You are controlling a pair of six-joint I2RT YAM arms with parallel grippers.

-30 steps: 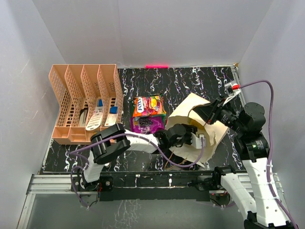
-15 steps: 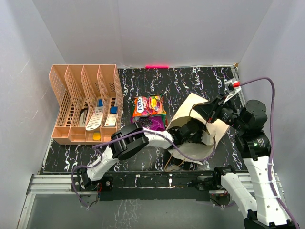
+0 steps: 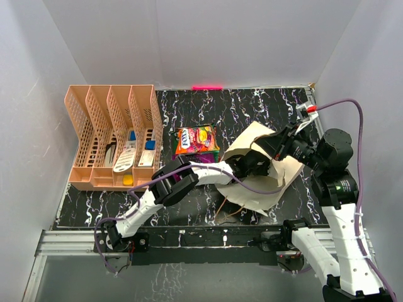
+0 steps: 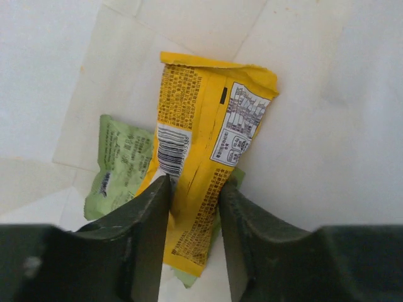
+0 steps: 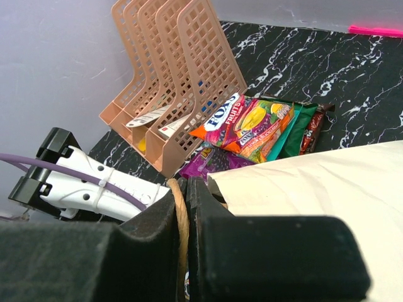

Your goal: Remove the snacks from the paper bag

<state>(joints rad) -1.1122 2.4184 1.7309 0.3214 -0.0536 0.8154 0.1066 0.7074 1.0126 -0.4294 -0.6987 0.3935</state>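
Left gripper (image 4: 196, 189) is inside the paper bag (image 3: 255, 135), arm reaching in from the left through the mouth. Jaws are part-way closed with 1 finger on each long edge of the yellow packet (image 4: 201, 126), at its lower end. I read it as pinched, because the foil narrows and creases between the pads. A light green packet (image 4: 123, 163) lies under and to the left of the yellow one, touching it, so I count 2 snacks in the bag.

Right gripper (image 5: 187, 185) is fully closed on the brown cord handle (image 5: 181, 220), right at the bag's upper edge. The bag lies on the right half of the table (image 3: 239, 107), mouth facing left.

Just beyond the mouth, out on the marble top, is a pile of packets. The orange-red-yellow Fox's packet (image 5: 245, 123) is on top, the purple packet (image 5: 211, 162) is nearest the bag and a dark green packet (image 5: 296, 129) is tucked under the Fox's one.

At far left is the peach file rack (image 3: 110, 135), with 4 slots and small stationery pieces in it.
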